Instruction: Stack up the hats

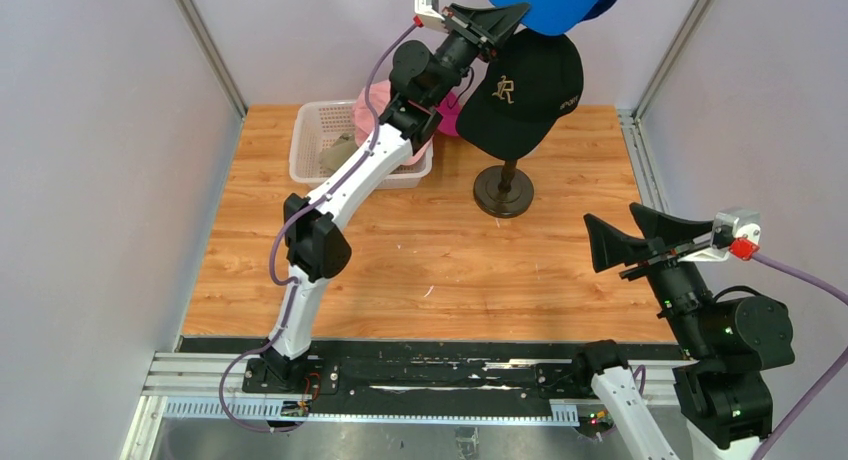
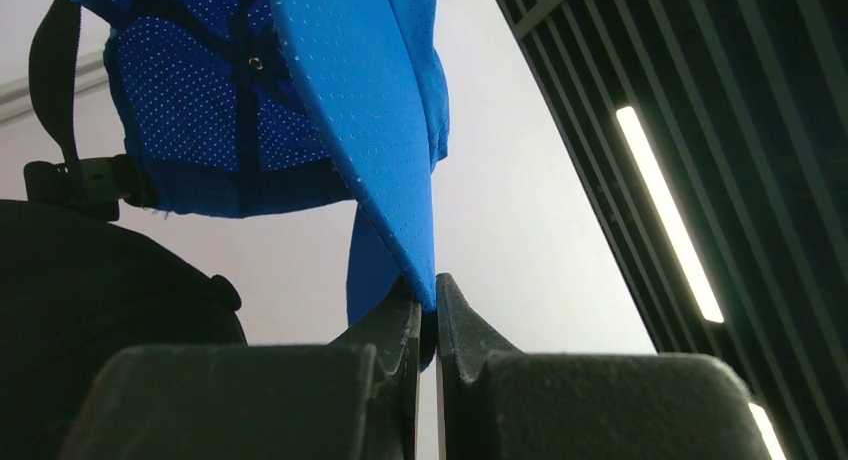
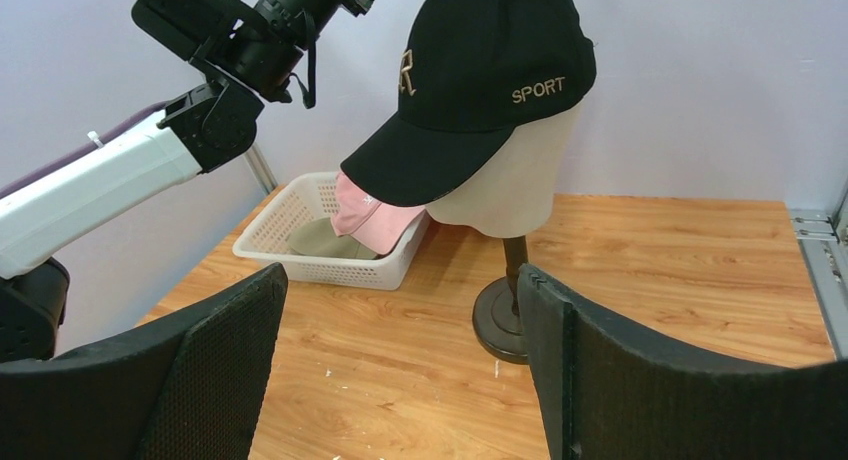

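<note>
From above, our left gripper (image 1: pixel 515 16) holds the blue cap (image 1: pixel 553 2) over the black cap (image 1: pixel 522 90); its wrist view shows jaws clamped on the stiff brim, we judge the surest hold, the crown being soft and light; right wrist view: our right gripper (image 3: pixel 400 280) gapes empty.

Robot lab: enclosure panels (image 1: pixel 90 180), aluminium rail (image 1: pixel 190 372), wooden tabletop (image 1: pixel 430 270).

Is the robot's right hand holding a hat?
No, the right gripper is wide open, with nothing in it.
</note>
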Action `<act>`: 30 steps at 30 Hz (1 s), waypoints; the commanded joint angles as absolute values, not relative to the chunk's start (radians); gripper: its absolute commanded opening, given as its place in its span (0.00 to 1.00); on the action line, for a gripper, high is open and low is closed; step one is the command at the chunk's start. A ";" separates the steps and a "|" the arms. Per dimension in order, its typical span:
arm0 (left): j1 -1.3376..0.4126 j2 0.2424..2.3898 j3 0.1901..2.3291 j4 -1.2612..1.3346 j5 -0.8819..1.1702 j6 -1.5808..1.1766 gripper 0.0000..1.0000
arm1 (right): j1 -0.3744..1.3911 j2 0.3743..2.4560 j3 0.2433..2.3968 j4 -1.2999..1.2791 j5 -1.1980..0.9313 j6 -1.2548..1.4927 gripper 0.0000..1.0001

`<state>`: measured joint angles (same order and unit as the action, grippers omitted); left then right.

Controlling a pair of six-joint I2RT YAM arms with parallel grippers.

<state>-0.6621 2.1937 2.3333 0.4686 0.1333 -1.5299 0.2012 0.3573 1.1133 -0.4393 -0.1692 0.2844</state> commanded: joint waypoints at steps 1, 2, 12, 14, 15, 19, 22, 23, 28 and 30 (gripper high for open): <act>-0.682 2.194 2.337 0.509 0.148 -1.548 0.00 | 0.192 0.338 1.108 -0.449 -0.137 0.256 0.84; -0.684 2.191 2.328 0.510 0.152 -1.549 0.00 | 0.192 0.336 1.111 -0.452 -0.134 0.254 0.85; -0.684 2.226 2.335 0.535 0.162 -1.554 0.00 | 0.193 0.327 1.112 -0.468 -0.125 0.249 0.85; -0.684 2.224 2.320 0.541 0.170 -1.558 0.00 | 0.193 0.327 1.111 -0.468 -0.122 0.249 0.85; -0.684 2.215 2.303 0.545 0.173 -1.558 0.00 | 0.193 0.327 1.113 -0.469 -0.121 0.248 0.85; -0.684 2.154 2.180 0.595 0.166 -1.557 0.00 | 0.192 0.326 1.115 -0.469 -0.120 0.249 0.85; -0.684 2.108 2.098 0.635 0.168 -1.558 0.00 | 0.192 0.327 1.112 -0.470 -0.124 0.253 0.86; -0.684 2.093 2.074 0.648 0.169 -1.560 0.00 | 0.192 0.327 1.112 -0.469 -0.126 0.255 0.85; -0.684 2.026 1.980 0.689 0.169 -1.557 0.00 | 0.193 0.330 1.111 -0.468 -0.133 0.262 0.85; -0.686 2.005 1.952 0.701 0.168 -1.557 0.00 | 0.192 0.329 1.112 -0.468 -0.135 0.263 0.85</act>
